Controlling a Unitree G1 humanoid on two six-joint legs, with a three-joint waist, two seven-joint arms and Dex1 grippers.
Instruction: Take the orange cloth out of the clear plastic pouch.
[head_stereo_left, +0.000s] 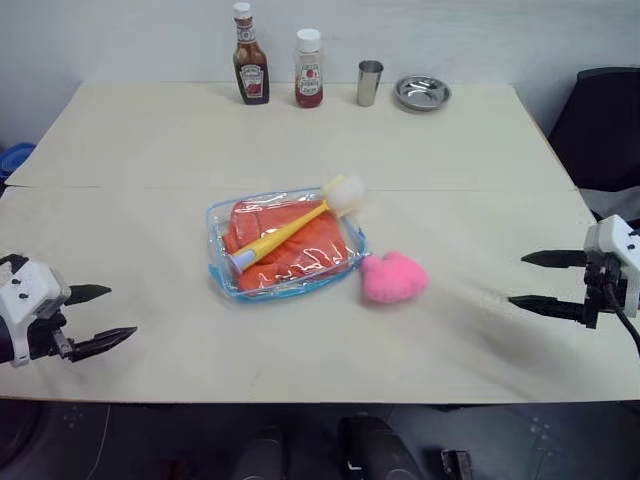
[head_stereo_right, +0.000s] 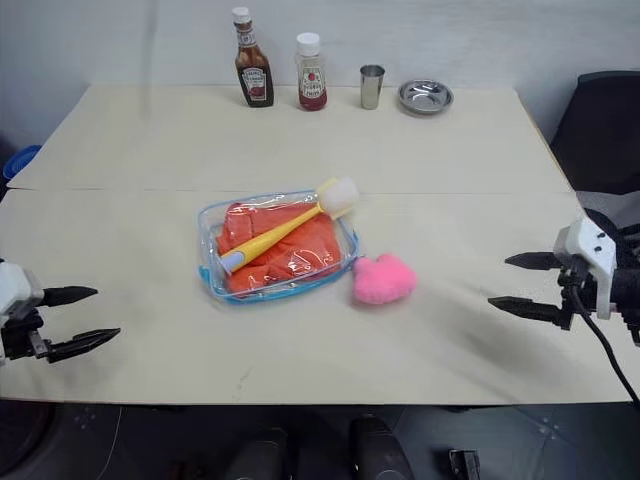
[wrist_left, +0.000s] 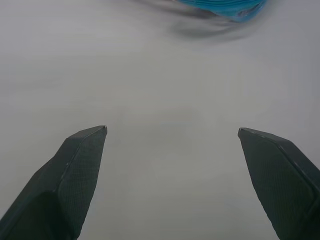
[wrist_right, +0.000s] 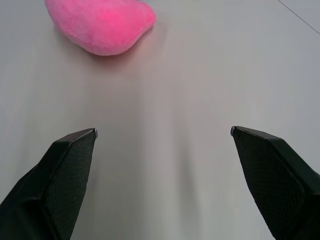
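The clear plastic pouch (head_stereo_left: 285, 245) lies flat near the middle of the pale bench (head_stereo_left: 150, 150), its light blue edging all around, with the orange cloth (head_stereo_left: 300, 250) inside it, wrinkled and filling most of it. A yellow dish brush (head_stereo_left: 290, 230) lies slantwise across the pouch, its pale foam head (head_stereo_left: 345, 193) sticking out past the far right corner; whether the handle is on top of the plastic or under it cannot be told. Just beside the pouch's near right corner sits a fluffy pink sponge (head_stereo_left: 393, 277). The head views alone show the row along the far edge: a dark sauce bottle (head_stereo_left: 250, 58), a red ketchup bottle (head_stereo_left: 309, 70), a steel cup (head_stereo_left: 370, 83) and a shallow steel dish (head_stereo_left: 422, 93); the bottle labels are too small to read. A dark chair (head_stereo_left: 600, 125) stands off the right far corner, and a seam crosses the bench just behind the pouch. The left gripper (head_stereo_left: 100, 318) hovers near the left front edge with its jaws spread wide and nothing between them; its wrist view shows bare bench between the fingers (wrist_left: 75, 175) and a blurred strip of blue at the frame edge. The right gripper (head_stereo_left: 535, 280) hovers near the right edge, likewise wide open and empty; its wrist view catches the pink sponge ahead of the fingers (wrist_right: 65, 175) across bare surface. Wide open bench lies between each gripper and the pouch.
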